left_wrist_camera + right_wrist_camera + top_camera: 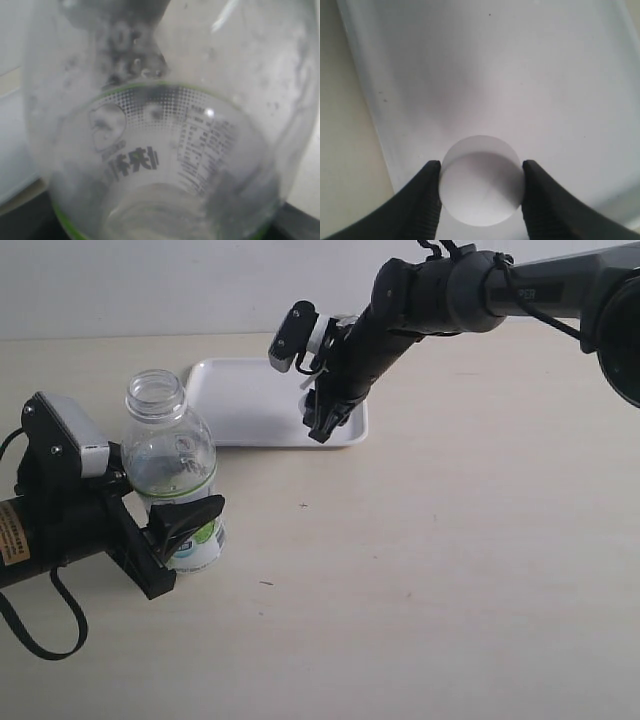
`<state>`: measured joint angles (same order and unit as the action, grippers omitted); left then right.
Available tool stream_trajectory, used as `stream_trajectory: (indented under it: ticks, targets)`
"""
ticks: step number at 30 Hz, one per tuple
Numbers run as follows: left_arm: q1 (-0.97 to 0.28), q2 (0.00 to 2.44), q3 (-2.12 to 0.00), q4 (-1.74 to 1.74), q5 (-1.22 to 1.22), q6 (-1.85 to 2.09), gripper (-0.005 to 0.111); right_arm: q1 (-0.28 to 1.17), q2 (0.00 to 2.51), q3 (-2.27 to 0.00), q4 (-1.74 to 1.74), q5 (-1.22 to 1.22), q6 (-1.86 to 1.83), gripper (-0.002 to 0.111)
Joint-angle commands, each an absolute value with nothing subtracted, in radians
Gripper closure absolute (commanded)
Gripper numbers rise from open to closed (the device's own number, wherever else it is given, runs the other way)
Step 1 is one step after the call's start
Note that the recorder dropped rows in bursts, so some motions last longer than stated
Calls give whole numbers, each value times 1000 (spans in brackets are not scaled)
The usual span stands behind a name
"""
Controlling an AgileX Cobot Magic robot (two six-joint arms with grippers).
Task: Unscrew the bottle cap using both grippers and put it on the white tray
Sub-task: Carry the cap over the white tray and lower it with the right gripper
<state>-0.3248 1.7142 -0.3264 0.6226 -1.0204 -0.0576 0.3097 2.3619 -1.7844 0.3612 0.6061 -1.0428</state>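
The clear bottle (pixel 165 455) is held uncapped above the table, its open threaded neck at the top. My left gripper (pixel 185 530) is shut on its labelled lower part, and in the left wrist view the bottle (pixel 165 150) fills the frame and hides the fingers. The round white bottle cap (pixel 481 185) sits between the black fingers of my right gripper (pixel 481 172), which touch it on both sides. My right gripper (pixel 322 425) points down at the white tray (pixel 240 390) near its front right corner. In the right wrist view the tray (pixel 520 75) lies directly under the cap.
The beige table (pixel 450 570) spreads in front and to the right of the tray. The right arm (pixel 450 290) reaches in from the upper right. A pale wall runs along the back.
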Motion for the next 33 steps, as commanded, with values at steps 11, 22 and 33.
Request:
stream_trajectory:
  ticks: [11,22,33]
  targets:
    - [-330,1711,-326,606,-1067,-57,107,303,2372,-1784,439,646,-1040,64]
    - [-330,1711,-326,608,-1052,-57,107,303,2307,-1784,426,686,-951,37]
    - [-330,1733,-326,627,-1026,-43,107,303,2182,-1784,426,890,-903,39]
